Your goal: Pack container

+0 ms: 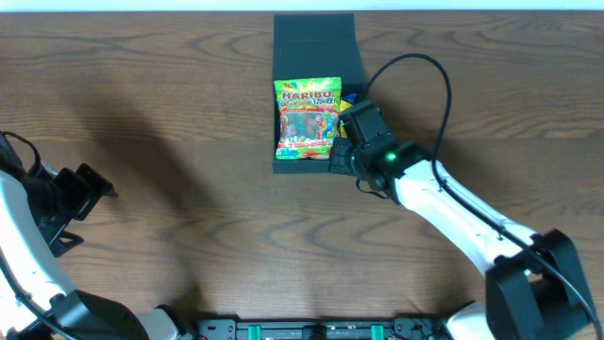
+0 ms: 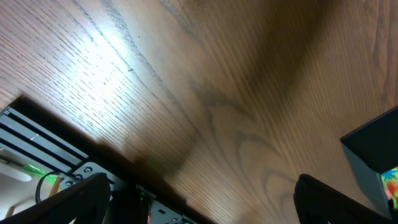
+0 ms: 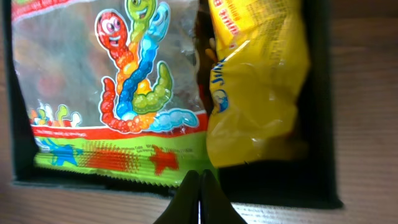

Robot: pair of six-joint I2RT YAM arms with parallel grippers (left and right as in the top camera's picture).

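Observation:
The container (image 1: 283,165) is a dark square box at the back middle of the table, its flap lid standing open at the far side. A green Haribo gummy-worm bag (image 1: 307,118) lies in it, also in the right wrist view (image 3: 118,93). A yellow snack packet (image 3: 258,93) lies beside the bag, mostly hidden overhead by the right arm. My right gripper (image 3: 199,186) is shut and empty, over the box's near edge (image 3: 298,199). My left gripper (image 2: 199,205) is open and empty, at the table's left edge (image 1: 80,189). The box's corner shows in the left wrist view (image 2: 373,149).
The wooden table (image 1: 170,113) surrounds the box. A black rail with cables runs along the front edge (image 2: 43,149). The right arm's cable (image 1: 439,85) loops above the table to the right of the box.

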